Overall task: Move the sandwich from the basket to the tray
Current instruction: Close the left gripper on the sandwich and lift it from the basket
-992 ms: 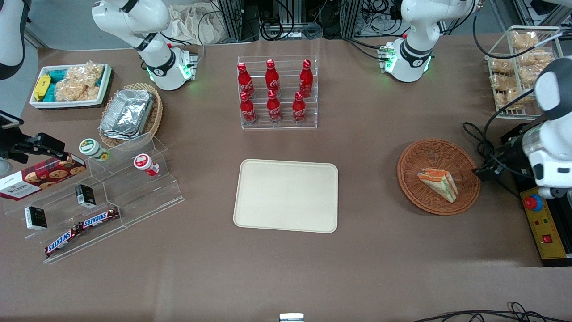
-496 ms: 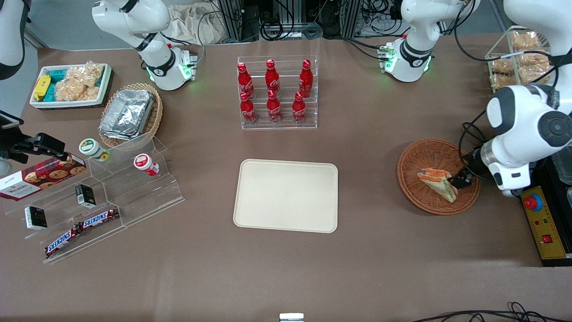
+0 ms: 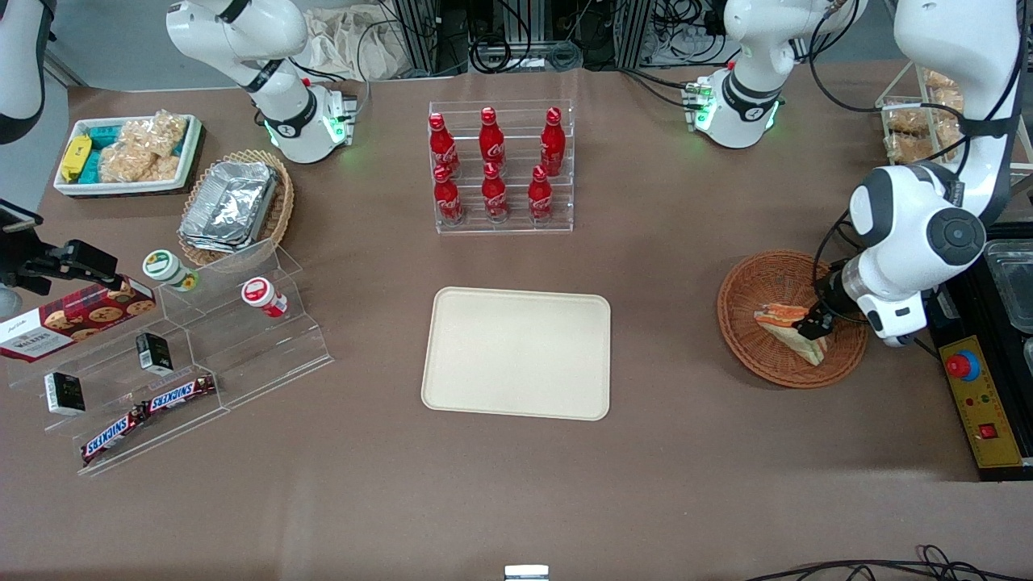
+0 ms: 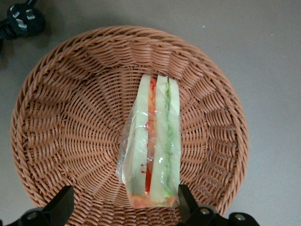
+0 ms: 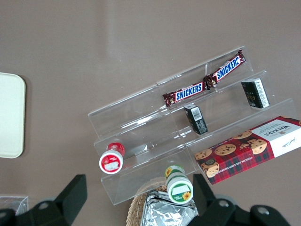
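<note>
The sandwich [image 3: 776, 317] lies in its clear wrap in the reddish-brown wicker basket [image 3: 767, 274] toward the working arm's end of the table. My left gripper [image 3: 809, 327] hangs low over the basket, above the sandwich's end. In the left wrist view the gripper [image 4: 124, 207] is open. Its fingers [image 4: 184, 200] stand on either side of the wide end of the sandwich [image 4: 155, 141], one close beside it, the other well apart over the basket [image 4: 70, 117]. The cream tray [image 3: 516, 353] lies bare at the table's middle; its edge shows in the right wrist view [image 5: 9, 115].
A clear rack of red cola bottles [image 3: 500, 165] stands farther from the camera than the tray. A control box with a red button [image 3: 980, 395] sits beside the basket at the table's end. A black plug [image 4: 23, 19] lies just outside the basket. A stepped acrylic shelf of snacks [image 3: 186, 347] is toward the parked arm's end.
My left arm has swung in from the table's end and come down over the basket. The gripper now stands over the sandwich. The sandwich has not moved.
</note>
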Available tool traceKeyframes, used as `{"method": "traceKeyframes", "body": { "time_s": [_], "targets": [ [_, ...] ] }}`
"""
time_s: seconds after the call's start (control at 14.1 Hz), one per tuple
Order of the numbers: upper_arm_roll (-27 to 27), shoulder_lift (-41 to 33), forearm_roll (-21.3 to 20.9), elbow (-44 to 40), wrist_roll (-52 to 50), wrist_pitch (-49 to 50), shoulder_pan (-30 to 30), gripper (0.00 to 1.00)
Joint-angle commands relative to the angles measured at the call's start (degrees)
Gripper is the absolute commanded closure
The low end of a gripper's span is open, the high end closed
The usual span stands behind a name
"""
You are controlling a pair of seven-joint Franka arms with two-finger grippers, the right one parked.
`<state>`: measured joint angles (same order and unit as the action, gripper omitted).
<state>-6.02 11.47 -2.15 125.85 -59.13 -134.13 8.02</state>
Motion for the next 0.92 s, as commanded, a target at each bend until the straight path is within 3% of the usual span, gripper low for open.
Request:
{"method": "traceKeyframes", "body": {
  "time_s": [0.0,0.85],
  "targets": [
    [0.1,2.0,-0.5,0.4,-1.5,-2.7,0.2,0.01],
    [0.0,3.9,-1.9,-5.2,-10.3,-2.9,0.2,0.01]
  ]
}}
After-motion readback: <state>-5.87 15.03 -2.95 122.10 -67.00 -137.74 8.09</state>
